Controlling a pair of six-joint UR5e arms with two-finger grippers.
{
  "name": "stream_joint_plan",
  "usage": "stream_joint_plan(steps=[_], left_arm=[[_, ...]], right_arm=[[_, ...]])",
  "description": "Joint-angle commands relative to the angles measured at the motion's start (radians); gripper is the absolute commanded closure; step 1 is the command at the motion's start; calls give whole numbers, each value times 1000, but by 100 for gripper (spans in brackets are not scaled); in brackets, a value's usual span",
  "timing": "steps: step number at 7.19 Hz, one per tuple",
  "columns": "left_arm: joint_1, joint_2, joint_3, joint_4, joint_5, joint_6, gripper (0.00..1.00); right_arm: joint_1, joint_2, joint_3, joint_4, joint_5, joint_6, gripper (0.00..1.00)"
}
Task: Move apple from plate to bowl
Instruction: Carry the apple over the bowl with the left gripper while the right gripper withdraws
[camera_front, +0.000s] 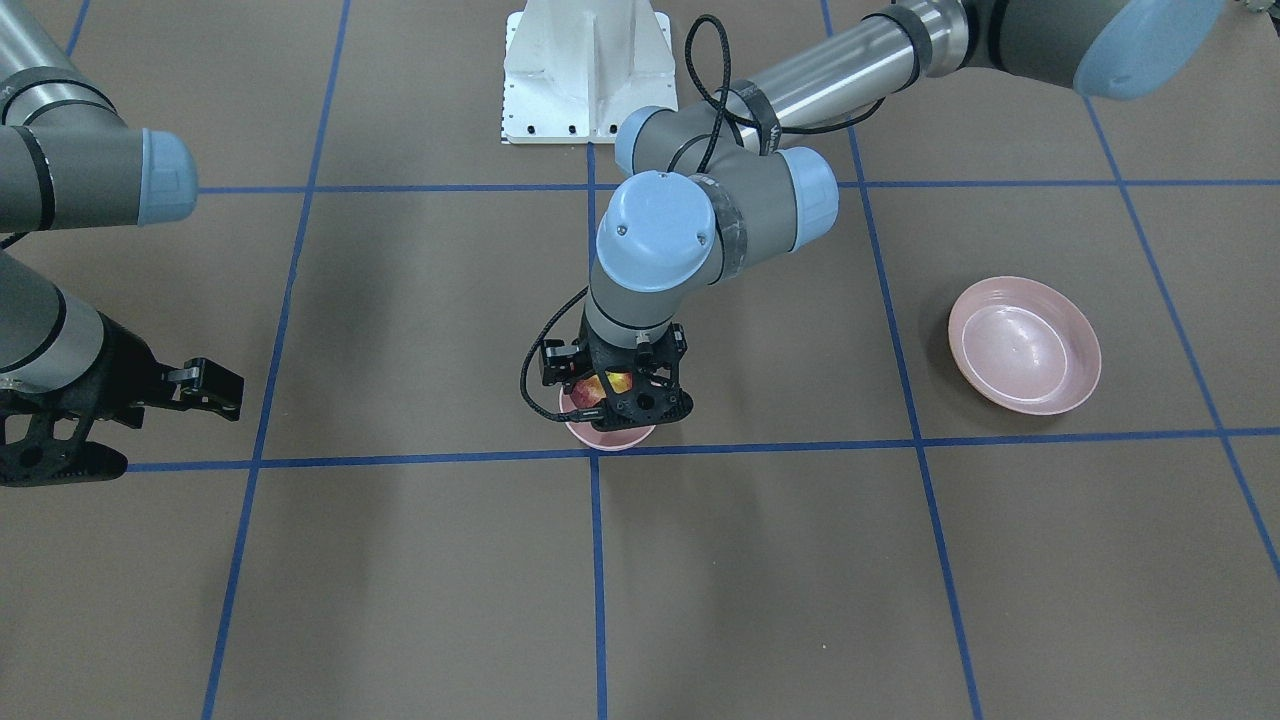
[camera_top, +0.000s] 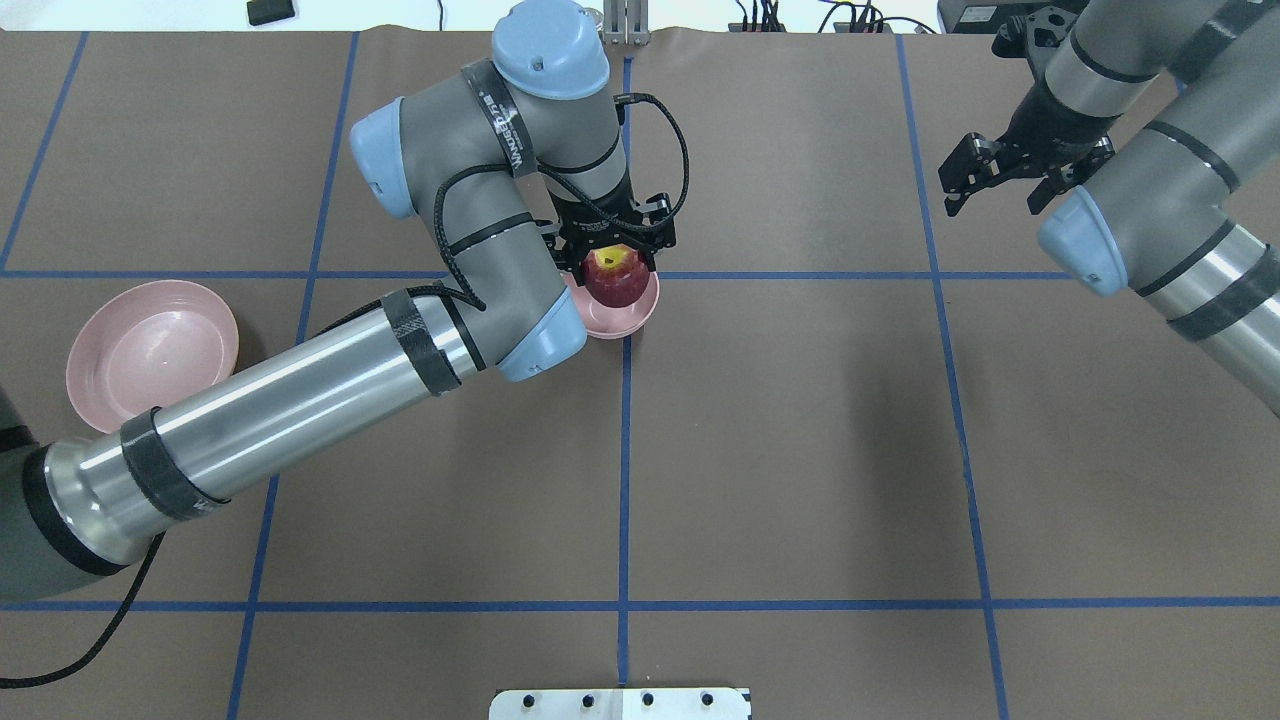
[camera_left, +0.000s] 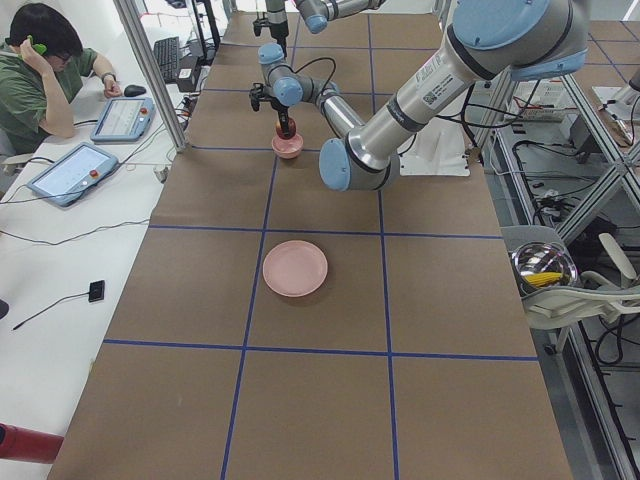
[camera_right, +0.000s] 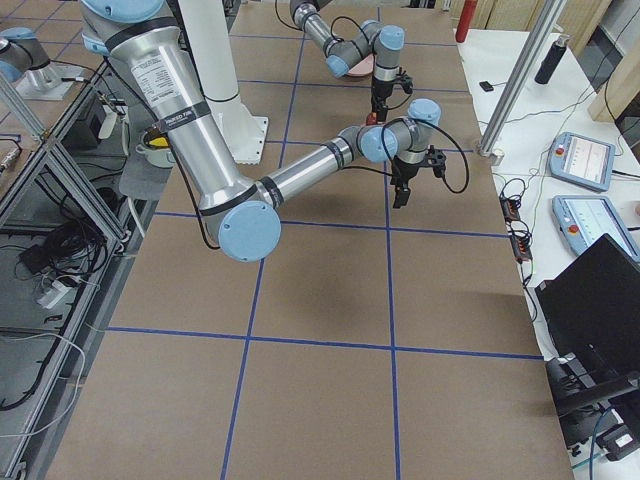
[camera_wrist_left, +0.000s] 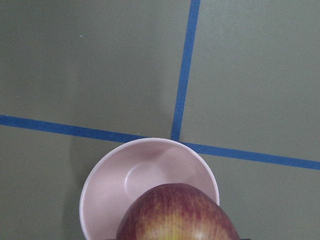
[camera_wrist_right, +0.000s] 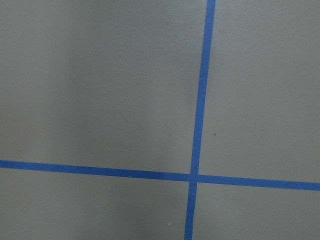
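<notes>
Your left gripper (camera_top: 614, 272) has its fingers tight on the apple (camera_top: 612, 285) (red, with a yellow top). The apple hangs right over the bowl (camera_top: 640, 312), which sits near the middle of the table (camera_top: 800, 450). The plate (camera_top: 150, 345) sits by the left edge, well apart from the bowl. Your right gripper (camera_top: 992, 205) hangs near the far right corner with its fingers spread wide.

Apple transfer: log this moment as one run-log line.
left gripper: jaws shut on apple | apple: over bowl, not released | plate: no apple | right gripper: open, far from bowl
</notes>
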Motion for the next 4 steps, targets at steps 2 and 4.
stream_joint_plan(steps=[2, 4], left_arm=[[23, 2, 48, -46, 33, -16, 100], [22, 10, 48, -49, 34, -67, 62]], right_arm=[[27, -29, 21, -6, 4, -4, 0], [30, -41, 52, -8, 5, -6, 0]])
